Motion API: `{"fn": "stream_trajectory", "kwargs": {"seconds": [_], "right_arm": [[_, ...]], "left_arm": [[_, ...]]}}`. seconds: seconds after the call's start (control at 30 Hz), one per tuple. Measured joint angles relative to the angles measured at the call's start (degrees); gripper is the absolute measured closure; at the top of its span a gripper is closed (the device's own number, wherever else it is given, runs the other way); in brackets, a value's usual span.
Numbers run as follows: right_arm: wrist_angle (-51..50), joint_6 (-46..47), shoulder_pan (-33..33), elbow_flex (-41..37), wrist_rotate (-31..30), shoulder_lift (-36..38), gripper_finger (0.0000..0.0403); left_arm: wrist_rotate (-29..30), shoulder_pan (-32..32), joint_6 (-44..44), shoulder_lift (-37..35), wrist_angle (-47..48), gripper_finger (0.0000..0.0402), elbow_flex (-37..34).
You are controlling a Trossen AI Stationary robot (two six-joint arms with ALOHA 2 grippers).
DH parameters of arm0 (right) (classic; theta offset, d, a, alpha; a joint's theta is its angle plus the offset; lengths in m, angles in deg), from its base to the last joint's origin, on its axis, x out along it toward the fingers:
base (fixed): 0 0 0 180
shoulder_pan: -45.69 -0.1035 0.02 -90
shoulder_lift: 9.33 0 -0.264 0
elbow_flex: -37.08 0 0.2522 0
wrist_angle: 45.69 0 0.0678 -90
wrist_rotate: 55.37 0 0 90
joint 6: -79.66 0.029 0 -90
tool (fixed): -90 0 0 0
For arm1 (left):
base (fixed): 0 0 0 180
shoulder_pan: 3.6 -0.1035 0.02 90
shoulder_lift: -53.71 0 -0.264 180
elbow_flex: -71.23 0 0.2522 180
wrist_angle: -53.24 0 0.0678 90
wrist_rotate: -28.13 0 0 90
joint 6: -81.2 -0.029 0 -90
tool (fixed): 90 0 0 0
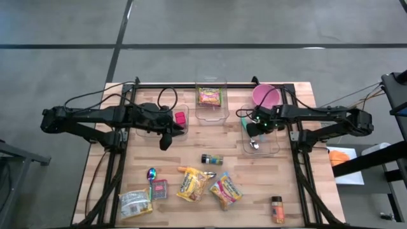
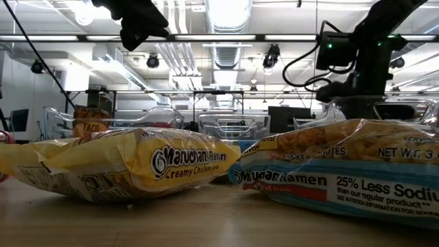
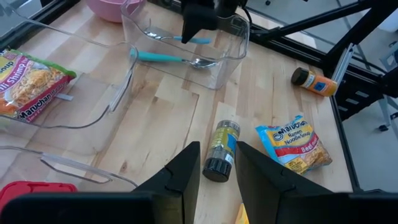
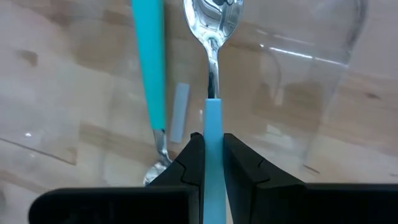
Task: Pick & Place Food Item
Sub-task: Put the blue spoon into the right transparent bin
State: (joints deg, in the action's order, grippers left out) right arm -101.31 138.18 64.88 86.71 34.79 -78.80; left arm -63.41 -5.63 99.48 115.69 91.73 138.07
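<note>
Packets (image 2: pixel 137 165) read "Maruchan Ramen Creamy Chicken", "25% Less Sodium"; right tool (image 4: pixel 211 152) clamps light-blue-handled spoon (image 4: pixel 213 74); left tool (image 3: pixel 217 171) narrowly parted, empty.

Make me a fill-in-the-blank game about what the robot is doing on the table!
1. The right gripper is shut on a ____ with a blue handle.
2. The clear bin at the table's back middle holds a packet of ____.
3. The bowl by the right arm is ____ in colour.
4. The left gripper hangs above a dark-capped ____.

Missing words: spoon; ramen; pink; spice jar
</note>
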Motion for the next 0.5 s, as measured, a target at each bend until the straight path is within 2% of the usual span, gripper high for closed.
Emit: {"fn": "stream_trajectory", "kwargs": {"seconds": [0.5], "right_arm": [[4.46,2.92,-0.05,-2.53,1.01,-0.72,0.0376]], "left_arm": [[0.0,0.0,-0.03,0.02,-0.02,0.0293,-0.02]]}}
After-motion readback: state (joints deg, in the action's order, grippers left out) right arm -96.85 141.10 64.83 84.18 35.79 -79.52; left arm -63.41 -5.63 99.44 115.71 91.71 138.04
